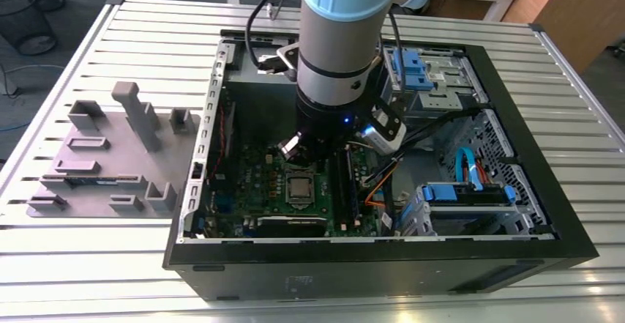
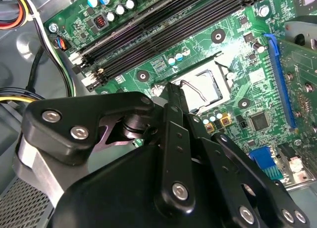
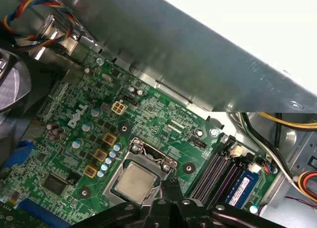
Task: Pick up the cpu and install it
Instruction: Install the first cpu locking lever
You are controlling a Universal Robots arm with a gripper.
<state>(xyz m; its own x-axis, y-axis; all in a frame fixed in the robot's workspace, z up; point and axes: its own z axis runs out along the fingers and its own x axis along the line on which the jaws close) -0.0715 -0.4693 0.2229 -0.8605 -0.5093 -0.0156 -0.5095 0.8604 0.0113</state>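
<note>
The cpu [image 3: 133, 182] is a small square chip with a dull silver top. It lies flat in the metal socket frame [image 3: 143, 154] on the green motherboard [image 3: 74, 139] inside the open computer case. In the exterior view the cpu [image 1: 300, 188] sits just below the arm's wrist [image 1: 337, 81]. My gripper [image 3: 171, 187] hovers at the socket's edge, right beside the chip. Its black fingers are pressed together with nothing between them. In the second wrist view the gripper [image 2: 172, 92] points down at the socket [image 2: 205, 85].
Black memory slots [image 3: 213, 176] run beside the socket, with a blue stick [image 3: 241, 186] in the outer one. Coloured cables [image 3: 297, 178] and the steel case wall [image 3: 198, 55] hem in the board. A grey parts fixture [image 1: 107, 154] stands at the exterior view's left, blue drive brackets [image 1: 469, 191] at its right.
</note>
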